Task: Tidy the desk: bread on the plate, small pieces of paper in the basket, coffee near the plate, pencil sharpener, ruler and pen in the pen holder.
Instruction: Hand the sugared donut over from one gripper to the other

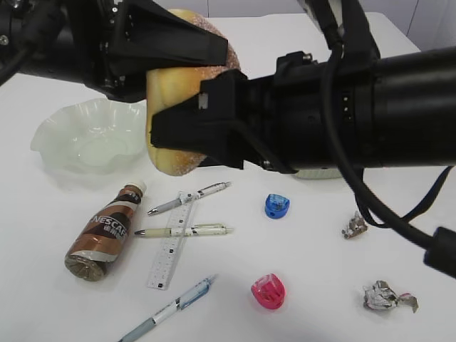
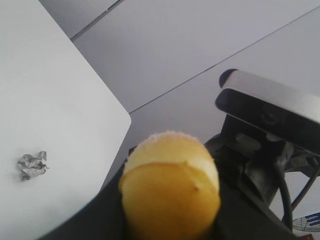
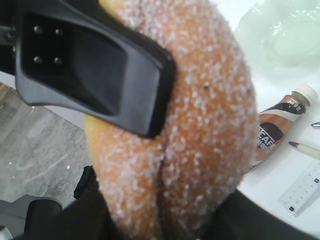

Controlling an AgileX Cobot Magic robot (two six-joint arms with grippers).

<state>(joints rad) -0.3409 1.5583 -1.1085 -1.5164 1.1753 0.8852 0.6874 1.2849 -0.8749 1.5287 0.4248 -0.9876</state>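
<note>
The sugared bread hangs in the air above the table, gripped from both sides. My left gripper comes in from the upper left and is shut on it; in the left wrist view the bread fills the space between the jaws. My right gripper reaches from the right, and its jaws press against both flanks of the bread. The glass plate lies empty at the left, with the coffee bottle on its side in front of it. The pen holder is out of view.
On the table lie a ruler, three pens, a blue sharpener, a pink sharpener and two crumpled paper pieces. A white object shows under the right arm.
</note>
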